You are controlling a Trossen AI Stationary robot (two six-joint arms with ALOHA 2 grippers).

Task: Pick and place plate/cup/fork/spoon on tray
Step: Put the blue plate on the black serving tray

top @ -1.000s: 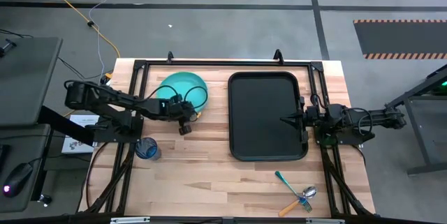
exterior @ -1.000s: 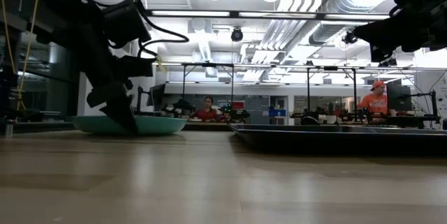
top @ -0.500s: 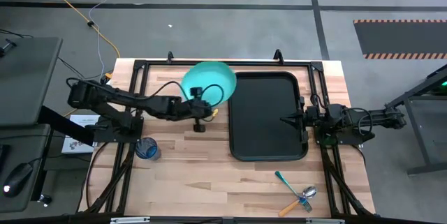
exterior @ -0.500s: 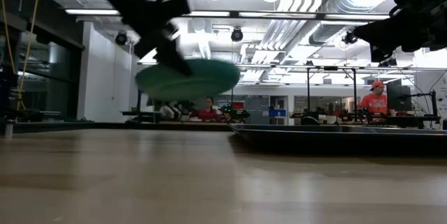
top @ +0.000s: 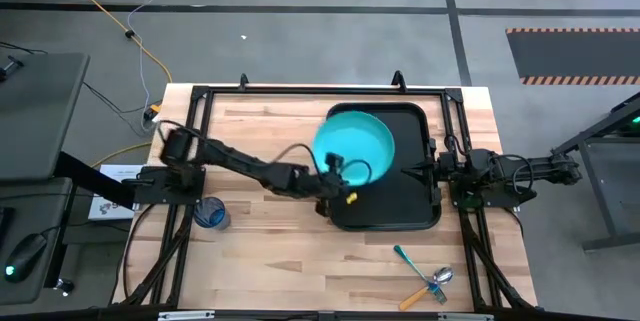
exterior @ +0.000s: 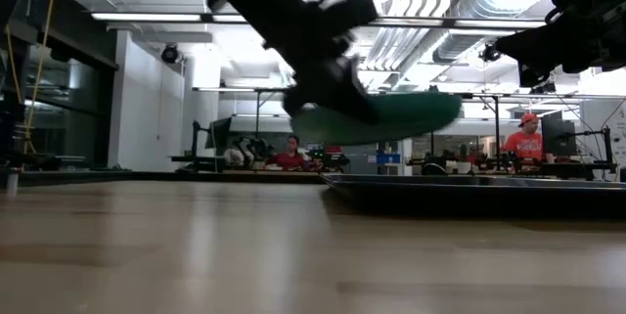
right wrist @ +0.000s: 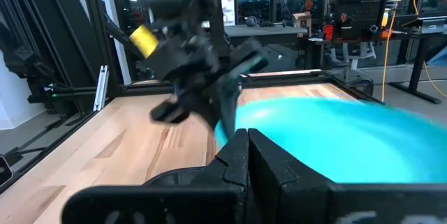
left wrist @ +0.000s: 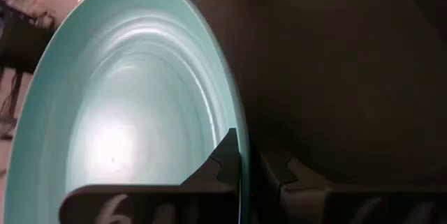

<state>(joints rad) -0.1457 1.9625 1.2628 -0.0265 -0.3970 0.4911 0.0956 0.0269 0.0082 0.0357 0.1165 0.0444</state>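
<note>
Two arms are mine, and each ends in one pincer. Nearest to my left wrist, the left pincer [top: 340, 175] is clamped on the rim of the one turquoise plate [top: 354, 147], one finger [left wrist: 225, 160] pressed on its inner face and the other on its underside. I hold that plate in the air over the one black tray [top: 415, 201], above the tray's far half, and from table height the plate [exterior: 386, 118] hangs clear above the tray [exterior: 479, 192], roughly level, touching nothing but my fingers. My left arm reaches across the wooden surface [top: 280, 251] from its left side to get there. My right pincer [top: 416, 171] waits just inside the tray's right rim, its two fingers [right wrist: 236, 155] pressed together with nothing between them, pointing toward the plate [right wrist: 335, 140]. On the left side of the surface, well apart from the tray, stands one dark-blue cup [top: 210, 213], upright beside my left arm's base. At the near right corner lie the utensils [top: 425, 279], crossed over one another: I count one teal handle, one orange handle and one shiny spoon bowl, though I cannot tell which handle belongs to which head. Farther off, beyond the surface, two people [exterior: 290, 154] sit at benches in the room, one of them in an orange shirt [exterior: 524, 142].
</note>
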